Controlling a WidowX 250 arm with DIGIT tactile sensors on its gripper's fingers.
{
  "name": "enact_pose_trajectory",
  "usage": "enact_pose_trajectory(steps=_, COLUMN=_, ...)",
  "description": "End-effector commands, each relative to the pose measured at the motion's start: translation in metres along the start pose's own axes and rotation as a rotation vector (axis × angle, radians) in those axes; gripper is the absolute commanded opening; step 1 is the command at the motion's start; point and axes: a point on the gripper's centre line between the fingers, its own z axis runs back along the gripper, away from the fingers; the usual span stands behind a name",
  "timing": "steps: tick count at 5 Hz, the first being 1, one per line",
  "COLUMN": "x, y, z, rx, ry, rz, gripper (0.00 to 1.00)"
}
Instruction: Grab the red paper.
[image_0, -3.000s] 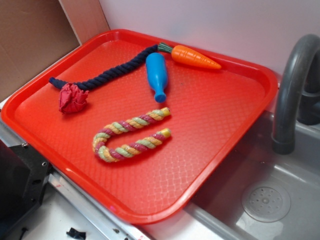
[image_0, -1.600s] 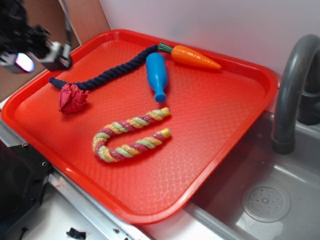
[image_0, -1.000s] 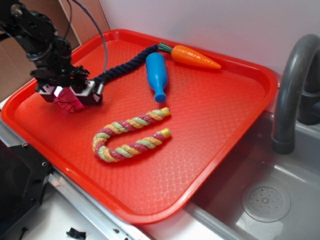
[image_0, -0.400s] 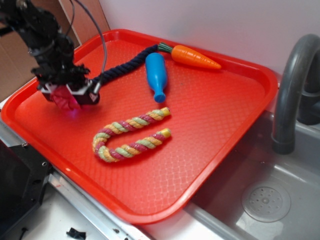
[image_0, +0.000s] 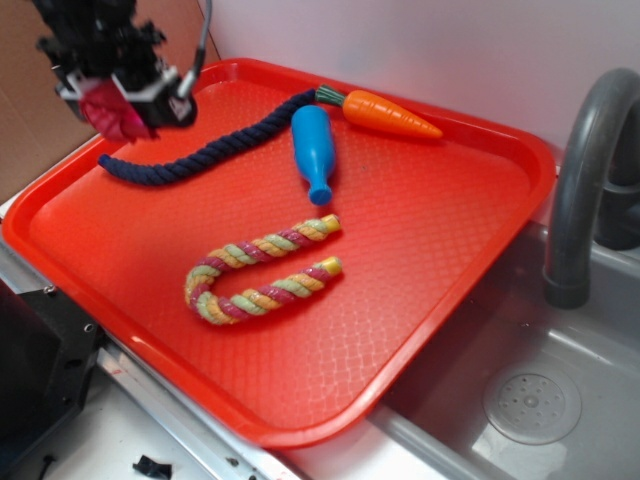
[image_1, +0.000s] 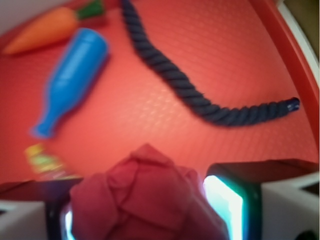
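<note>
The red paper (image_0: 115, 110) is held between the two sides of the gripper (image_0: 120, 100), which is closed on it. In the exterior view the gripper is seen well above the tray (image_0: 420, 270), near the far left corner, and the paper does not touch the tray surface. In the wrist view the paper (image_1: 142, 200) fills the space between the gripper (image_1: 142, 210) pads, with one pad on each side of it.

Below and a little ahead of the gripper the dark blue rope (image_0: 210, 150) is lying, apart from the paper. Further ahead the blue bottle (image_0: 313, 150) and the carrot (image_0: 390, 113) are found, and the coloured twisted rope (image_0: 260, 270) lies well apart, toward the near side of the tray. Beside the tray a grey sink (image_0: 530, 400) with a tap (image_0: 585, 170) is seen.

The step in hand is judged to be the lift after the grasp: the paper is already taken and raised, so the task appears nearly finished. For the next move only a steady hold is called for. The grip should be kept firm, because a crumpled wad is light and soft and can be squeezed out or slip if the pressure is released. No sideways movement seems to be needed.
</note>
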Motion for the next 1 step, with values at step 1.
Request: enact_pose_trajectory(steps=1, x=-0.0101, y=-0.0221, z=0.0482, rx=-0.074, ry=-0.056, rz=-0.024, gripper=0.0)
